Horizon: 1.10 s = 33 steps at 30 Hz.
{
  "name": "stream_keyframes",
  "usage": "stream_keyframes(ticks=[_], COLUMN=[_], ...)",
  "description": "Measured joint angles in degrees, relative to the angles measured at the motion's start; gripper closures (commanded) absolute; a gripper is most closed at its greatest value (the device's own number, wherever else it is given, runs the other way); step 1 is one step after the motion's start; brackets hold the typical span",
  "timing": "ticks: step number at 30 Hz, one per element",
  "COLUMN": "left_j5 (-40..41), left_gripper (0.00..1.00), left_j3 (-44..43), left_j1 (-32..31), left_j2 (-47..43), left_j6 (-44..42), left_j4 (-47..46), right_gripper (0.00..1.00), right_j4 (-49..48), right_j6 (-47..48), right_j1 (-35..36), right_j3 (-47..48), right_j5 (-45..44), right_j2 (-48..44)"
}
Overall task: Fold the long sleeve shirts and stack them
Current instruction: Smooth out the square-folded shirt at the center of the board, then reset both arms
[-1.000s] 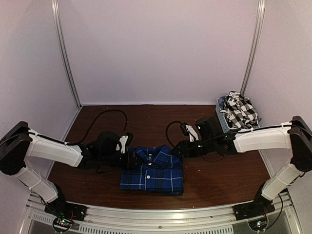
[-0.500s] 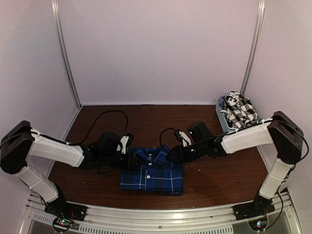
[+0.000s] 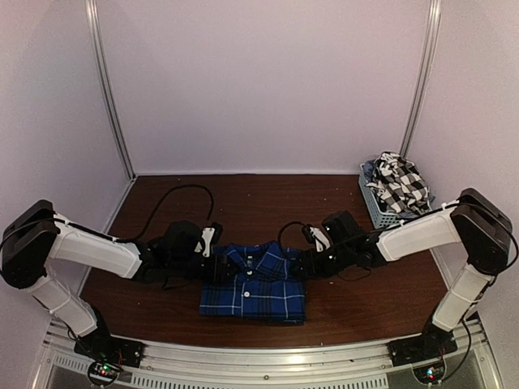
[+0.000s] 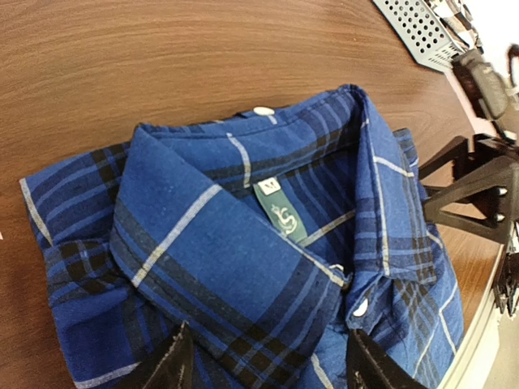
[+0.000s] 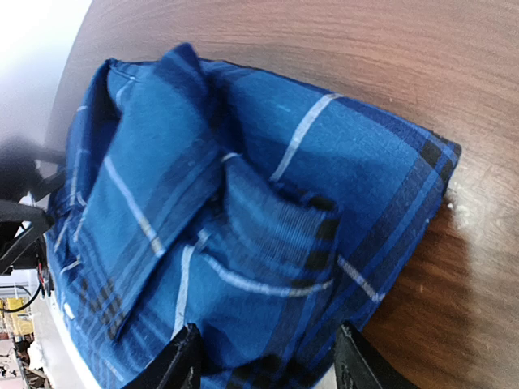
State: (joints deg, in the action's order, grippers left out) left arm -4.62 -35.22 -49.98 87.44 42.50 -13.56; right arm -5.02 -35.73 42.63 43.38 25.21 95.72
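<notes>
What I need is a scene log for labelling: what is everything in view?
Royal-blue plaid collared cloth shirt: one, blue with black bands and white lines, folded at table front centre.
Black-and-white check cloth shirt: one, black and white, heaped in basket.
Grey slotted plastic basket: one, grey, table's right rear.
Brown wooden table: one, dark brown, under everything.
Left end effector: one, black, open, at blue shirt's left edge.
Right end effector: one, black, open, at its right edge.
</notes>
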Motion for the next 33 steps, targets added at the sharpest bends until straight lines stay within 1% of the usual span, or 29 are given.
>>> stream_keyframes(ticks=[3, 6, 11, 13, 15, 19, 23, 27, 30, 33], left_j5=[1.36, 4.59, 12.50, 17.33, 20.15, 26.93, 30.82, 31.80, 31.85, 32.33], left_gripper=[0.30, 0.26, 0.20, 0.16, 0.12, 0.03, 0.02, 0.02, 0.02, 0.02], left_j3=[-0.02, -0.24, -2.27, -3.80, -4.66, -6.60, -7.54, -7.91, -8.52, -9.07], left_j1=[0.00, 0.00, 0.00, 0.00, 0.00, 0.50, 3.04, 7.76, 10.95, 12.35], left_j2=[-0.48, -2.73, -10.32, -14.97, -17.31, -23.12, -27.63, -30.82, -32.33, -33.55], left_j6=[-0.35, -1.18, -3.63, -5.11, -6.05, -8.39, -9.99, -11.08, -11.41, -11.85], left_j4=[1.22, 4.70, 12.22, 15.74, 17.51, 22.36, 26.05, 28.74, 29.92, 30.71], right_gripper=[0.35, 0.28, 0.16, 0.09, 0.01, 0.00, 0.00, 0.00, 0.00, 0.00], right_j4=[2.23, 5.25, 10.91, 13.66, 16.46, 22.51, 27.19, 28.83, 28.72, 28.63], right_j6=[0.50, 1.60, 3.98, 5.49, 6.78, 9.29, 11.41, 12.76, 13.49, 14.21], right_j1=[-0.22, -1.18, -4.28, -6.03, -7.61, -9.64, -10.43, -10.93, -11.06, -11.10], right_j3=[-0.26, -0.37, -0.63, -0.63, -0.55, 1.18, 4.72, 8.02, 9.11, 9.31], right_j5=[-1.29, -3.72, -8.26, -10.40, -12.37, -17.42, -23.61, -29.00, -31.28, -32.02], right_j2=[-3.82, -9.42, -18.03, -21.07, -23.41, -26.36, -29.29, -32.89, -35.12, -36.33])
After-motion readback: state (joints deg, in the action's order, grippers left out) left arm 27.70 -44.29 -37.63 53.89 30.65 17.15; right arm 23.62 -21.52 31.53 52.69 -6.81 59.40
